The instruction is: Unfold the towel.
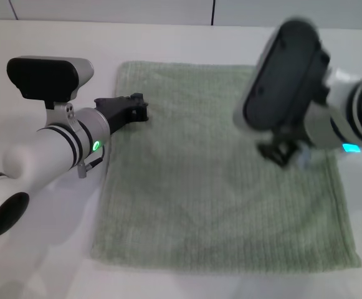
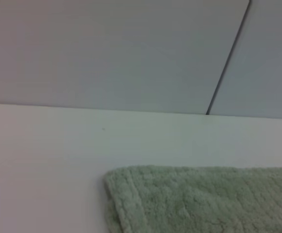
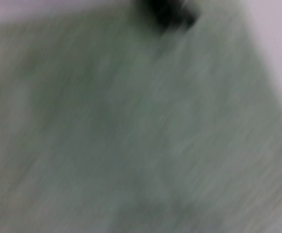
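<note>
As seen from the robot's head, the towel (image 1: 218, 180) lies flat and spread out on the white table (image 1: 43, 261). It is pale green, almost square, and has thin ribs running across it. Its far edge sits near the back of the table, close to the grey wall (image 1: 106, 9).

The left gripper (image 1: 137, 107) is over the towel's left edge, near the far left corner. Its black fingers sit close together, and whether they pinch any cloth cannot be told. The left arm reaches in from the left side, and a small green light (image 1: 96, 146) glows on it.

The right gripper (image 1: 280, 152) hangs over the right part of the towel, and it looks smeared. It is mostly hidden under its own wrist, so you cannot tell how its jaws stand.

The left wrist view shows one rounded corner of the towel (image 2: 189, 204) lying on the table (image 2: 43, 160). The right wrist view shows fuzzy green cloth (image 3: 131, 136), part of a black gripper and some white table
</note>
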Controlling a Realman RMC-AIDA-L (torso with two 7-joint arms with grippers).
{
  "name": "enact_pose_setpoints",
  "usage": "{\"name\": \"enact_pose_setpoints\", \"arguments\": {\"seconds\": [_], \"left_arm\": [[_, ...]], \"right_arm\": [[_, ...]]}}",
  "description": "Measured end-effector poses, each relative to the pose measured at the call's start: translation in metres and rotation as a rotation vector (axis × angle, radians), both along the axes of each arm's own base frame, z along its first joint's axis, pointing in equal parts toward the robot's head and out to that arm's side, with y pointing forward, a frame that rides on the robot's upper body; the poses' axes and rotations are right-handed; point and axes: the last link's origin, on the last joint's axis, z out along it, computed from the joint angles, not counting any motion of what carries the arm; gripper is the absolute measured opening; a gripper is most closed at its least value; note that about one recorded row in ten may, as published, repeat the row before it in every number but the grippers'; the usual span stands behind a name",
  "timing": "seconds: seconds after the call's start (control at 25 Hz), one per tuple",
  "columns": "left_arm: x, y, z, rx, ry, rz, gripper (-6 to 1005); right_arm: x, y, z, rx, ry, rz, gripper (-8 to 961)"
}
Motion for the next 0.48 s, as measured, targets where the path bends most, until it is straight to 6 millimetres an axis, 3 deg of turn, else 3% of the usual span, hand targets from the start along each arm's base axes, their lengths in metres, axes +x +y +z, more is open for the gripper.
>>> {"name": "enact_pose_setpoints", "arguments": {"seconds": [0.16,0.48], "left_arm": [[-0.002,0.003,0.005,0.023,-0.009,0.002,41],[-0.022,0.000,0.044,0.263,-0.128,-0.080,62]], "right_arm": [[-0.006,0.032,0.005,0.179,0.226,0.179,346],[0.004,0.060,0.016,0.471,0.579,0.344,346]]}}
